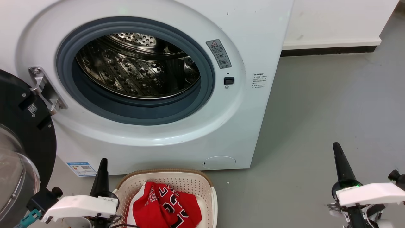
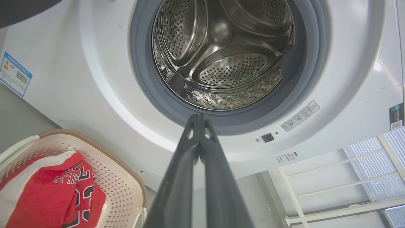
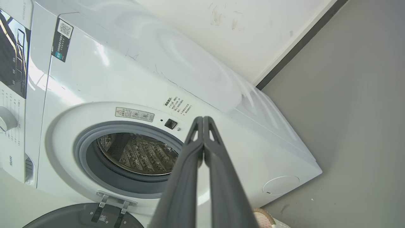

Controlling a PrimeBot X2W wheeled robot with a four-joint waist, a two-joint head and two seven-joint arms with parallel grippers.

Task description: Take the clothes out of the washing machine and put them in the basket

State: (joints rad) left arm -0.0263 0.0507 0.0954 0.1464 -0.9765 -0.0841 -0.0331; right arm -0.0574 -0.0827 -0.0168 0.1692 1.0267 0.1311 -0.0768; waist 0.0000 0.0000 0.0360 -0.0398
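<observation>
1. The grey floor (image 1: 316, 110) is running back to a white wall (image 1: 332, 19) with a dark skirting, and the washing machine (image 1: 253, 38) is standing on it.
2. At the far left the dark glass door (image 1: 22, 126) is hanging wide open, near the left arm. Any sideways swing of that arm is risking a knock against it.
3. The left hand (image 1: 103, 163) is hovering low, its two fingers pressed together and gripping nothing. It looks to be just beside the basket (image 1: 164, 172), so a careless move could be shoving or tipping that light thing.
4. The drum (image 1: 139, 72) is looking empty to me, though its lowest front part is hiding behind the grey seal. A small piece could be lying missed there.
5. The basket is sitting on the floor right in front of the machine, with the red clothes (image 1: 164, 205) heaped inside. I cannot tell whether both pieces are there. The cloth is lying low, so a bump would hardly be spilling it over the rim.
6. The right hand (image 1: 337, 148) is hanging over bare floor, fingers closed together and empty, well apart from everything. I am seeing little danger there.
</observation>
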